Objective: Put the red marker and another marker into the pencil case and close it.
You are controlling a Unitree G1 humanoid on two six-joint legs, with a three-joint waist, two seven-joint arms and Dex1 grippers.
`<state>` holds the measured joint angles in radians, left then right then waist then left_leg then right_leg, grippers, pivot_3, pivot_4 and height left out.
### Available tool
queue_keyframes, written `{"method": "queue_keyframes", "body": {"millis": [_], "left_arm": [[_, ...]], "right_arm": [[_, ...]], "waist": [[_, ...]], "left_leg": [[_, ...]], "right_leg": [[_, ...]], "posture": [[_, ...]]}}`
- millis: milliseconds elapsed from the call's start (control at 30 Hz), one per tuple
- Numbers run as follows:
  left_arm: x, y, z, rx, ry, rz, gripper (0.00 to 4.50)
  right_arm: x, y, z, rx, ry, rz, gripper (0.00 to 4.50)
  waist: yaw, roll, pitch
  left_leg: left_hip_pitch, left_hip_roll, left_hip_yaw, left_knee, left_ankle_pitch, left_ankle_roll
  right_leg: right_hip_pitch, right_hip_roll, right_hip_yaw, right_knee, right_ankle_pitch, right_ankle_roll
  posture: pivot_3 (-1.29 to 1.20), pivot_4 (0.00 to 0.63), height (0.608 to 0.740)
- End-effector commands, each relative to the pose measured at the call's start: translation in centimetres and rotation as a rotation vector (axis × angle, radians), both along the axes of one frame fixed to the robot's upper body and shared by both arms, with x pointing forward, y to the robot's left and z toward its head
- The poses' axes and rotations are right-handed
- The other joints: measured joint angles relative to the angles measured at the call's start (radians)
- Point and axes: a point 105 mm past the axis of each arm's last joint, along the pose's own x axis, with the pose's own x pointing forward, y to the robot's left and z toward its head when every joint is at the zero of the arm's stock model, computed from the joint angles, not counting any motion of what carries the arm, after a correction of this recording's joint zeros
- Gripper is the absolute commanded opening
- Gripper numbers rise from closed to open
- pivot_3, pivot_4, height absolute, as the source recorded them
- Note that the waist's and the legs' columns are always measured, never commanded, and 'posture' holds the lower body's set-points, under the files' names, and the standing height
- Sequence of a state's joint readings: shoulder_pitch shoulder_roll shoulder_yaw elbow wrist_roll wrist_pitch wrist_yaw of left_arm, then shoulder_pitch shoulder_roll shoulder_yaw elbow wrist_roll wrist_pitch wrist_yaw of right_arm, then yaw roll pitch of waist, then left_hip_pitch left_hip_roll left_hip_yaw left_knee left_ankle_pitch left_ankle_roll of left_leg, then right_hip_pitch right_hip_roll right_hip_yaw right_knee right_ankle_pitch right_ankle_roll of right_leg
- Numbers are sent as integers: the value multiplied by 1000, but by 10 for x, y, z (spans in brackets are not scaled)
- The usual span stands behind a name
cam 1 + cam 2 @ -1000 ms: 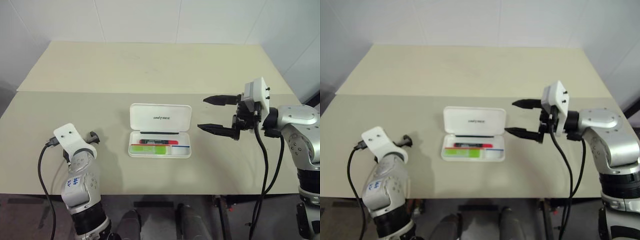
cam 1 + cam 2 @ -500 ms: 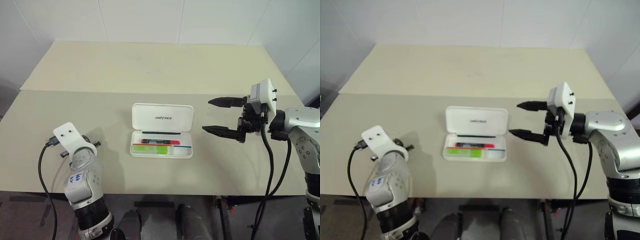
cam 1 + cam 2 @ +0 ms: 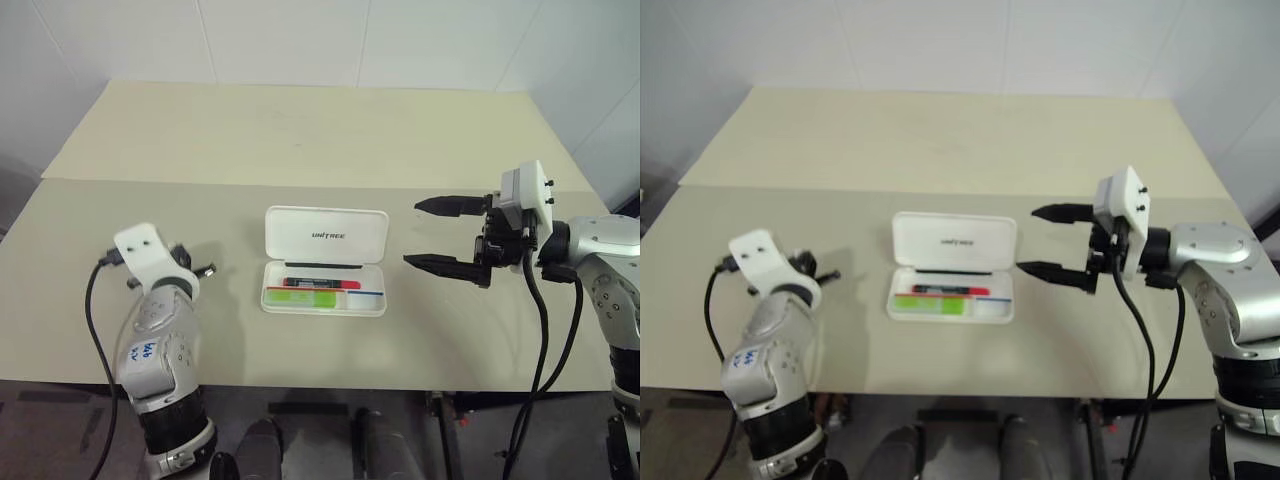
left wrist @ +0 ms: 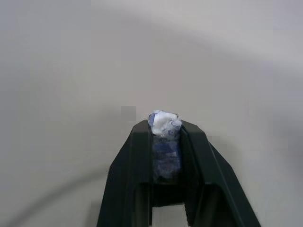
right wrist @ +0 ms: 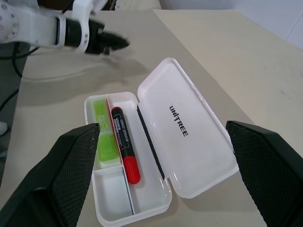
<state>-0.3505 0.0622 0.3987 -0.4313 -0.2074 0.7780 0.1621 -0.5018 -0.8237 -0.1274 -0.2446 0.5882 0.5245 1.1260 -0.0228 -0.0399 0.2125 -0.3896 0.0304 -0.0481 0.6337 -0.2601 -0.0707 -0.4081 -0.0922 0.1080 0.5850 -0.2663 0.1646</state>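
White hard-plastic case (image 3: 324,260) lies open mid-worktop (image 3: 300,140), red marker (image 5: 124,143) and green marker (image 5: 103,129) inside. Push its light, stiff lid's edge. Right end effector (image 3: 440,233) gapes empty; left (image 4: 164,130) pinches a blue-white scrap.

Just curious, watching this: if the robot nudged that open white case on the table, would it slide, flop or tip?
The pencil case looks like rigid plastic lying flat on the smooth table, so it would probably slide rather than bend. Its open lid might swing on the hinge. The red marker inside could roll slightly.
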Motion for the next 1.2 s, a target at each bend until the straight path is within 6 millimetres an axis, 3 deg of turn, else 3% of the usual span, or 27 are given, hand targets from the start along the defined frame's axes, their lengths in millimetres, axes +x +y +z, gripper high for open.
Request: {"method": "queue_keyframes", "body": {"millis": [33, 133, 267, 433, 733, 1200], "left_arm": [[-5, -21, 42, 80, -203, -203, 334], [-11, -33, 63, 204, -292, -345, 334], [-13, -39, 80, 218, -377, -463, 334], [-26, -84, 102, 184, -475, -839, 334], [-41, -142, 76, 251, -311, -1283, 334], [-35, -180, 17, 463, -80, -1680, 334]], "right_arm": [[-3, -10, 12, -12, -62, -39, 4500], [-5, -17, 12, -16, -69, -71, 4500], [-6, -26, 9, -13, -75, -119, 4500], [-11, -39, 6, -8, -85, -194, 4500], [-24, -47, 3, 4, -98, -275, 4500], [-48, -48, -1, 8, -91, -322, 4500]], "waist": [[-3, 0, 0], [-4, 0, 0], [-4, 0, 0], [-3, 0, 0], [-6, 0, 0], [-5, 0, 0]], "left_leg": [[0, 0, 0, -1, 0, 0], [0, 0, 0, -2, 0, 0], [0, 0, 0, -2, 0, 0], [0, 0, 0, -1, 0, 1], [1, 0, 0, -2, 0, 1], [0, 0, 0, -2, 0, 1]], "right_leg": [[0, 0, 0, 0, 0, 0], [-1, 0, 0, 0, 1, 1], [-1, 0, 0, 0, 0, 1], [-1, 0, 0, 0, 0, 1], [-1, 0, 0, 1, 0, 2], [0, 0, 1, 0, -3, -4]], "posture": [[0, 150, 740], [0, 150, 740], [0, 150, 740], [0, 150, 740], [0, 150, 740], [0, 150, 740]]}}
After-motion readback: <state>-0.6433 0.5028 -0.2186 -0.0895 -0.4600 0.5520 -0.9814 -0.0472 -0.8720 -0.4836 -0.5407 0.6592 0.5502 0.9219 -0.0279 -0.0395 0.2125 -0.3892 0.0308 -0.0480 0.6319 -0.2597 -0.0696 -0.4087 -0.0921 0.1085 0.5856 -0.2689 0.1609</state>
